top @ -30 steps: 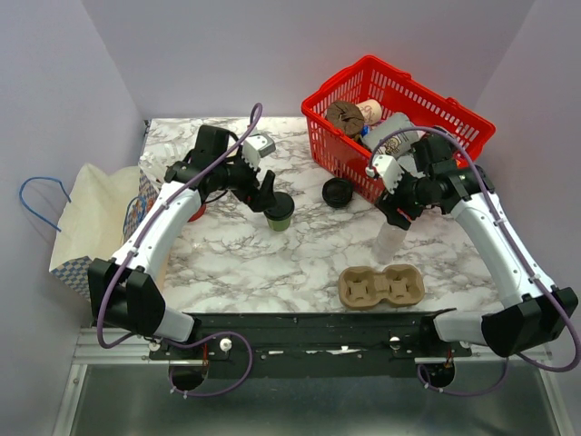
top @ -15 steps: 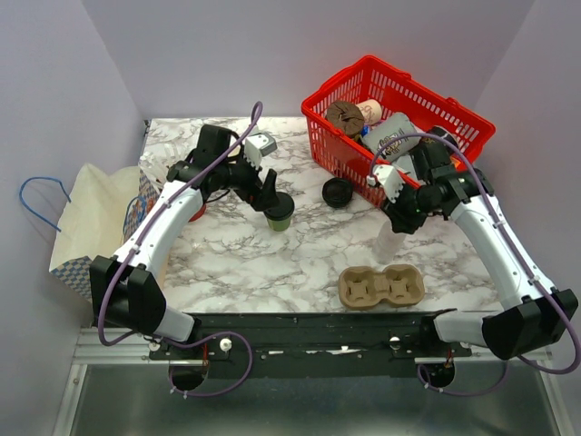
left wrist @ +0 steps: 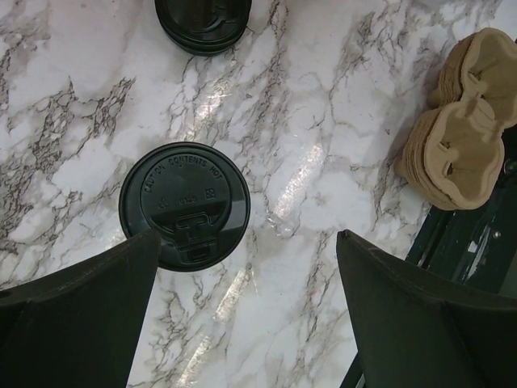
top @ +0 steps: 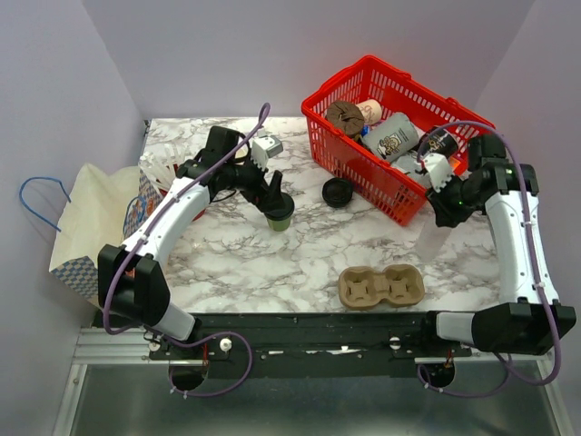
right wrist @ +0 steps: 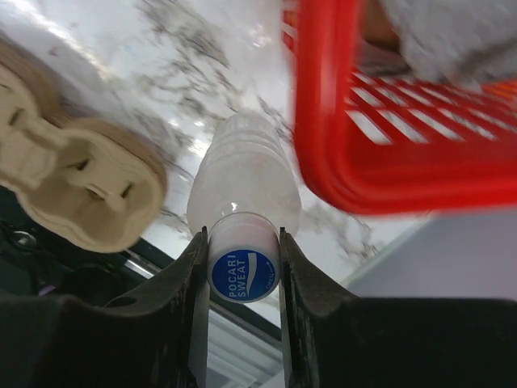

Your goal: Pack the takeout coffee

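Nearest to the arm bases, a brown cardboard cup carrier (top: 381, 287) with two pockets lies flat on the marble desk (top: 236, 263). Both pockets are empty.

Further in, left of the middle, stands the takeout coffee (top: 280, 218). It is an olive-green paper cup, upright on the desk, with its black lid on. The left gripper (left wrist: 249, 242) hangs just above it with its fingers spread wide. In the left wrist view the lid sits between them, nearer to the left-hand finger, which overlaps the lid's rim in that view. I cannot tell if it touches. The other finger is well apart from the cup.

A loose black lid (top: 338, 192) lies on the desk to the right of the coffee, just beside the red basket (top: 399, 195).

On the right side, the right gripper (right wrist: 242, 267) is clamped on a clear plastic bottle (right wrist: 242, 194). Its two fingers press on both sides of the blue and white cap. The bottle hangs below the gripper, close to the basket's near wall.

The basket stands at the far right corner of the desk and holds several things, among them a printed can (top: 393, 136). A paper bag (top: 91, 218) with blue handles lies off the left edge of the desk.
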Robot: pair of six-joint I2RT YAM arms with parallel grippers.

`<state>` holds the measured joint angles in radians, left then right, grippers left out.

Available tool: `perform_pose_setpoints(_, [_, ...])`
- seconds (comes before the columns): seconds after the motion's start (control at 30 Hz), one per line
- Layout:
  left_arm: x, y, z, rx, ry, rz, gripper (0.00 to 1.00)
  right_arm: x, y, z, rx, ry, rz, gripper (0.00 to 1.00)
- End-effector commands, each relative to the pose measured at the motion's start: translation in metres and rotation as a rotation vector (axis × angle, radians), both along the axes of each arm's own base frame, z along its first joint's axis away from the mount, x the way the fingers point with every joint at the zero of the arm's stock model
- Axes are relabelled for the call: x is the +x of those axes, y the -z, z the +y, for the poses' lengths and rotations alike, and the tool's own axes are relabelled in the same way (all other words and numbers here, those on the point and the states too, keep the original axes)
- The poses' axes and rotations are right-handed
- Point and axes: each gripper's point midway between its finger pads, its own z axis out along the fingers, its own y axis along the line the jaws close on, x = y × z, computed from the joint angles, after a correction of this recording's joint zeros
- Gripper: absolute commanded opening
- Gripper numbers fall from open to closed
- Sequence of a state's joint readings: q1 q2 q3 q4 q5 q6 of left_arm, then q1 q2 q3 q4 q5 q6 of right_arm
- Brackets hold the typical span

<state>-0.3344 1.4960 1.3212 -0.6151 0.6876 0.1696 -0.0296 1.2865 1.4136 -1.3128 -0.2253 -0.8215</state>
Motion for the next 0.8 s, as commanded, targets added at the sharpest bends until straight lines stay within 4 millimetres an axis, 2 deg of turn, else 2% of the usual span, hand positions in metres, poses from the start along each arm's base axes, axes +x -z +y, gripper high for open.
perform_pose_setpoints(0.0, [0.003, -0.011, -0.013, -0.050, 0.034, -0.017, 0.97, 0.003, -0.014, -0.030, -0.068, 0.011, -0.039, 0.00])
perform_pose_setpoints(0.07, [0.003, -0.008, -0.015, -0.051, 0.039, -0.014, 0.97, 0.006, -0.009, -0.035, -0.075, 0.025, -0.036, 0.02])
perform_pose_setpoints(0.1, [0.004, -0.008, -0.015, -0.049, 0.038, -0.013, 0.97, 0.013, -0.007, -0.038, -0.078, 0.038, -0.052, 0.05])
perform_pose_setpoints(0.23, [0.005, -0.010, -0.014, -0.046, 0.035, -0.018, 0.97, 0.021, 0.006, -0.042, -0.062, 0.081, -0.045, 0.16])
perform_pose_setpoints(0.43, [0.010, -0.018, -0.004, 0.009, -0.008, -0.059, 0.98, 0.029, 0.004, -0.048, -0.036, 0.146, -0.063, 0.53])
perform_pose_setpoints(0.5, [0.012, -0.014, 0.004, 0.051, -0.041, -0.058, 0.99, 0.029, -0.002, -0.045, -0.025, 0.143, -0.085, 0.58])
perform_pose_setpoints(0.57, [0.011, -0.004, 0.012, 0.115, -0.030, -0.058, 0.99, 0.031, -0.006, -0.043, -0.009, 0.154, -0.100, 0.68])
perform_pose_setpoints(0.63, [0.013, 0.005, 0.020, 0.176, -0.033, -0.069, 0.99, 0.033, -0.012, -0.042, 0.000, 0.160, -0.120, 0.74])
perform_pose_setpoints(0.77, [0.013, 0.028, 0.042, 0.301, -0.034, -0.074, 0.99, 0.042, -0.029, -0.037, 0.041, 0.187, -0.174, 0.76])
